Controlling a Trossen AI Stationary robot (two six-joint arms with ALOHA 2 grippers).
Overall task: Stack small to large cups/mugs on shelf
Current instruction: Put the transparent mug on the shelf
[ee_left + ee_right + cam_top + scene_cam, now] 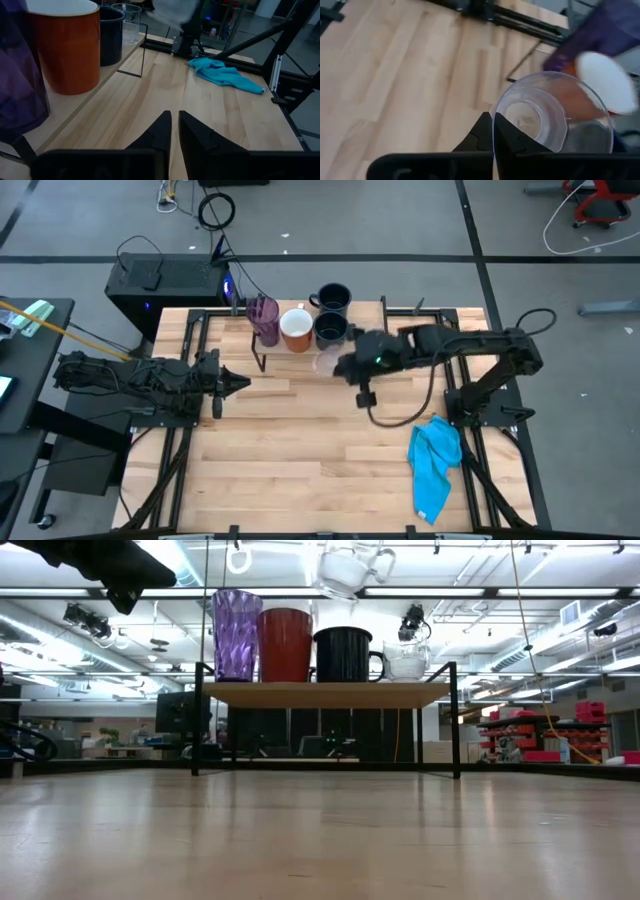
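Cups counted: one purple tumbler (236,635), one mug orange on the outside with a white interior (285,644), two black mugs (331,330) (333,298), two small clear cups. In the low view, four vessels stand in a row on the shelf (325,694), upper centre of the frame: tumbler at left, orange mug touching it, one black mug (345,654) with its handle to the right, then a clear cup (405,661) at the right end. The second black mug sits behind the row, toward the top of the high view. Tumbler is translucent and faceted, tallest of the row.

Second clear cup (552,115): I hold it in my right gripper (493,131), fingers clenched on its rim. It is see-through, round, wider at the mouth than the base. In the low view this cup (345,570) hangs at the top centre, above the row and apart from it, tilted.

My left gripper (174,131) waits at centre left of the high view, beside the shelf's left end, its fingers nearly together with only a narrow slit between them, nothing in them.

One blue cloth (436,463) lies at lower right of the table (300,470).
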